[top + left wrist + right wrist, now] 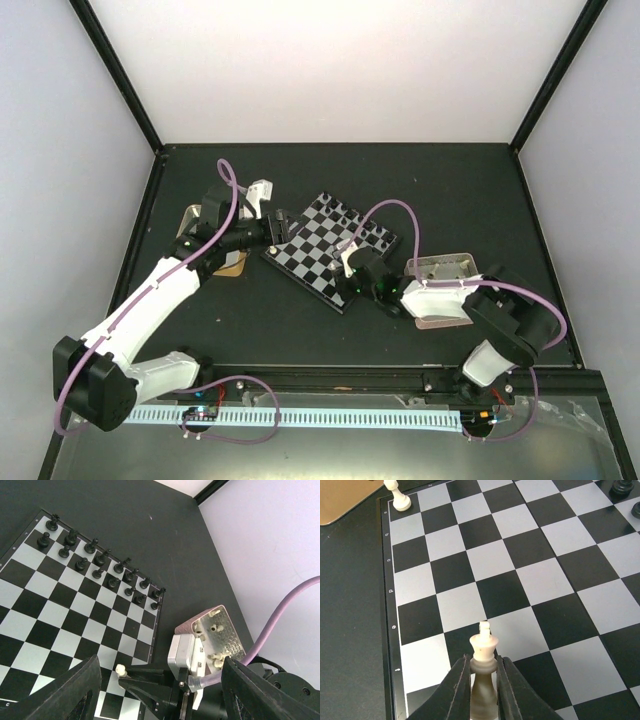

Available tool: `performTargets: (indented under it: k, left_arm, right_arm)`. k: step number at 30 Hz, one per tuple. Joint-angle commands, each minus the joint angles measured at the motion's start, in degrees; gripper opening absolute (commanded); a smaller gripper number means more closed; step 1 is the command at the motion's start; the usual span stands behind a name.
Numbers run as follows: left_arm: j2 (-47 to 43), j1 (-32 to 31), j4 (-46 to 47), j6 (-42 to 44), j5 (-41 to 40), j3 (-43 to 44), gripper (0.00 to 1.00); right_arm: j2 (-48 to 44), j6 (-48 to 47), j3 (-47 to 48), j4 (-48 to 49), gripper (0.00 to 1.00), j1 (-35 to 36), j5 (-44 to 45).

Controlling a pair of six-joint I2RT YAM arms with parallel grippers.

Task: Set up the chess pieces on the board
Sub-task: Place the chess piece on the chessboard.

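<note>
Right tool [484, 672]: closed on upright white king [484, 647], at board [520, 580] edge.
Left tool [160, 680]: open, beside board's left corner.
Black pieces [100, 560]: two rows.

There was one board [50, 615]. Sixteen black chess pieces [102, 556] stood on it, counted as two rows of eight. Two white chess pieces showed at the board: one short piece [398, 499] and one tall crowned piece [484, 647]. One pink tray [184, 628] held several more white ones (too small and bunched to count surely). One tan-gold tin [340, 505] showed as well.
</note>
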Motion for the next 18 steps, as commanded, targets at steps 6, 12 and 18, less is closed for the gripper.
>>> performTargets:
  k: [6,12,18]
  left_arm:
    - [-0.1,0.8,-1.2,2.3,-2.1,0.5,0.68]
    - [0.0,0.9,-2.6,3.5,-2.7,0.4,0.68]
    - [-0.2,0.9,-3.0,3.7,-3.4,-0.2,0.68]
  right_arm:
    - [0.6,-1.2,3.4,-2.8,0.23,0.3,1.4]
    - [1.1,3.8,6.8,-11.5,0.27,0.2,2.9]
    - [2.9,11.3,15.1,-25.7,0.3,0.1,2.1]
